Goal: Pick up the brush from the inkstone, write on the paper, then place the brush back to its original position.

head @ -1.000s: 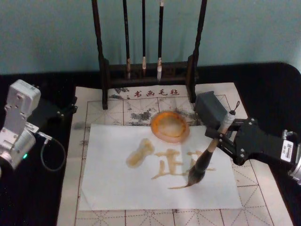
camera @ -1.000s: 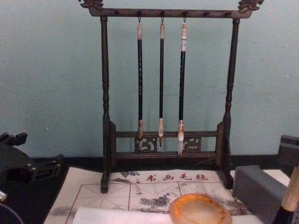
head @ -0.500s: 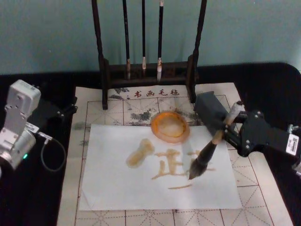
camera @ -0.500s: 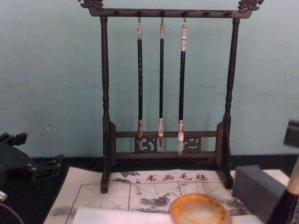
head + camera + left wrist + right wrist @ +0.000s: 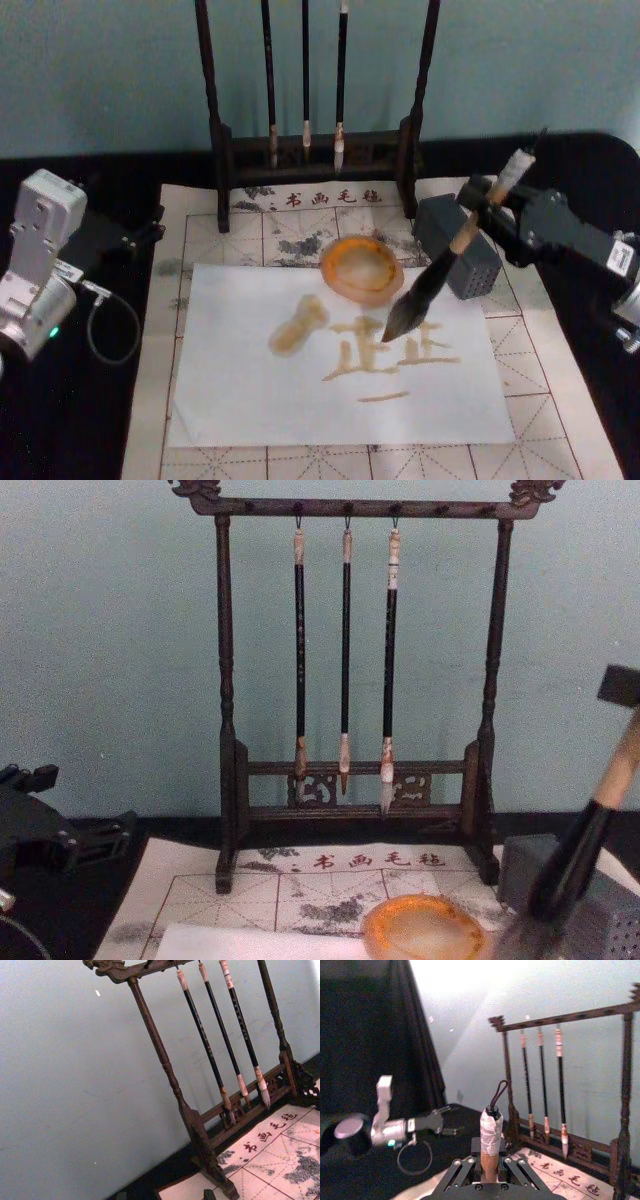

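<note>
Dark wooden rack [image 5: 212, 120], 3 thin brushes [image 5: 305, 70] hanging; grey perforated box [image 5: 435, 220] on gridded mat [image 5: 250, 230].

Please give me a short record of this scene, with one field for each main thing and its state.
brush: brush held tilted, tuft over the paper's far right part, near the inkstone; contact with the paper cannot be told
right gripper: right gripper shut on the brush handle
left gripper: left gripper parked at the table's left
inkstone: inkstone on the mat, at the paper's far edge
paper: paper bears amber strokes in its middle
rack: rack at the back, three thin brushes hanging
</note>
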You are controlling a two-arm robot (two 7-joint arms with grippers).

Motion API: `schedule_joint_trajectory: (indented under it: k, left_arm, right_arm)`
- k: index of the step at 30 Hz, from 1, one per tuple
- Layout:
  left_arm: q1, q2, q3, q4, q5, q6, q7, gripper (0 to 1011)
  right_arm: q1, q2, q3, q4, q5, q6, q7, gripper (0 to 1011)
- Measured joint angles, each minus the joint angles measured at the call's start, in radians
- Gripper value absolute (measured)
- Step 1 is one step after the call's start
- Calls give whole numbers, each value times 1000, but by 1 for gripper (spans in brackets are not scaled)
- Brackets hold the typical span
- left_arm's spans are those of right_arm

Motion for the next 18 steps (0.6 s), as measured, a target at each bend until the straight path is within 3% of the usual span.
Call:
schedule_joint_trajectory:
  k: [6,12,18]
  left_arm:
    - [0,0,0,0,0,0,0,1001]
    - [0,0,0,0,0,0,0,1001]
    - [0,0,0,0,0,0,0,1001]
  right_arm:
    - [36,-39,3,24,92,80,-69,185]
    - [100,-93,8,77,225,197,-172,185]
    - [152,-136,11,123,303,260,-274,185]
